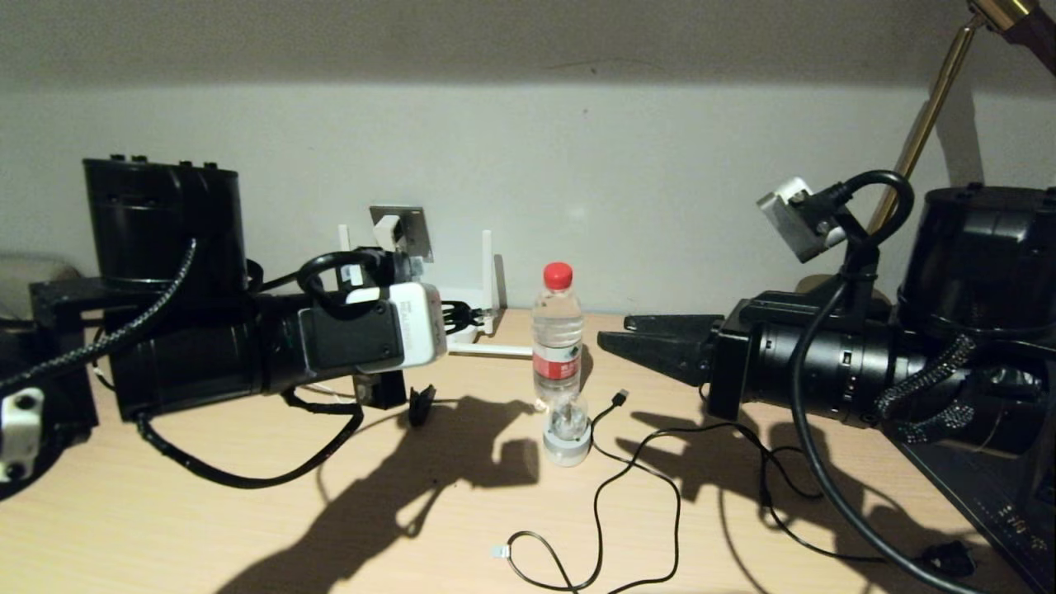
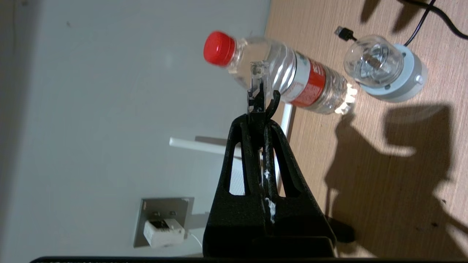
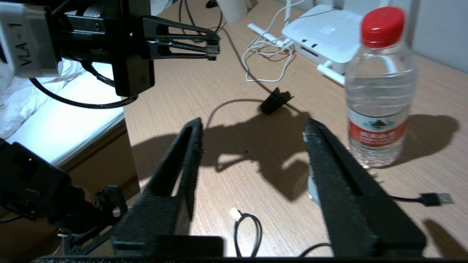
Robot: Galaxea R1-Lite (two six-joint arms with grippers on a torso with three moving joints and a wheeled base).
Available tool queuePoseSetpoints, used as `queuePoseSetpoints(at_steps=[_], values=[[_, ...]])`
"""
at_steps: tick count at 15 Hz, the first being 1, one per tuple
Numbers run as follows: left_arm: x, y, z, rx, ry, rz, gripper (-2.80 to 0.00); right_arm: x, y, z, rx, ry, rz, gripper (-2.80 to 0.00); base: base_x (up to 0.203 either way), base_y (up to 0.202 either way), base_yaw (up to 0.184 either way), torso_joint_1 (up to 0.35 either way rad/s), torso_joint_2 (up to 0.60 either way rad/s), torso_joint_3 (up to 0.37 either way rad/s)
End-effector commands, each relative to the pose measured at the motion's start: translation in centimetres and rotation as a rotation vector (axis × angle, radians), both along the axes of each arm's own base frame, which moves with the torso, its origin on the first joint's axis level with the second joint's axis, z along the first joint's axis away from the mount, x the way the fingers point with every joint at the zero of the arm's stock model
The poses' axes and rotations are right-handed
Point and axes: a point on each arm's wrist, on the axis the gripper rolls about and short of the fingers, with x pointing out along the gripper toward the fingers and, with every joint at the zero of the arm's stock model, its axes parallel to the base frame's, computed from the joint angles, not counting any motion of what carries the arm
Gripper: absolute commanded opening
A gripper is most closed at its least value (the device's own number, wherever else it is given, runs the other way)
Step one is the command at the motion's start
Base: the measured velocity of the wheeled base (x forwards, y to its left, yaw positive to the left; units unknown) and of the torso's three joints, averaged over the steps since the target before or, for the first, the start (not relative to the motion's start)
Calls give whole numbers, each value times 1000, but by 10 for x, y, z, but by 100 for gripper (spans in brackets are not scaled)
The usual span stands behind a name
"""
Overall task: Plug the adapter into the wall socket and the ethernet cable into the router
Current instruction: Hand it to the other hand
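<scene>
My left gripper (image 2: 259, 118) is shut on the ethernet cable's black boot, and the clear RJ45 connector (image 2: 258, 71) sticks out past the fingertips. It hangs above the table, in front of the white router (image 3: 325, 33), whose ports face it. The right wrist view shows this gripper (image 3: 214, 47) off to the side of the router. The white adapter (image 2: 163, 232) sits in the grey wall socket (image 1: 402, 231) on the back wall. My right gripper (image 3: 254, 124) is open and holds nothing, hovering above the table near the bottle.
A water bottle with a red cap (image 1: 558, 330) stands mid-table, with a small clear-domed lamp (image 1: 567, 429) in front of it. A black USB-tipped cable (image 1: 620, 398) and a white-tipped black cable (image 1: 499, 550) loop over the table. A black clip (image 3: 276, 100) lies near the router. A brass lamp stem (image 1: 932, 107) is at the far right.
</scene>
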Motion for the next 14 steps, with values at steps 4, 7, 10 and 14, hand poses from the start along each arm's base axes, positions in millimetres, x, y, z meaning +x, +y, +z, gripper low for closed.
queuePoseSetpoints(at_steps=[4, 7, 10, 14], values=[[-4, -14, 5, -3, -31, -63, -280, 10, 20, 2, 10, -4, 32, 0, 0, 0, 0, 0, 0, 0], [1, -22, 10, -22, -64, -78, -280, 15, 25, 8, 28, -14, 35, 0, 0, 0, 0, 0, 0, 0], [5, -36, 20, -46, -98, -109, -280, 22, 30, 18, 70, -9, 34, 0, 0, 0, 0, 0, 0, 0], [11, -54, 19, -49, -102, -146, -280, 19, 28, 26, 86, -29, 27, 0, 0, 0, 0, 0, 0, 0]])
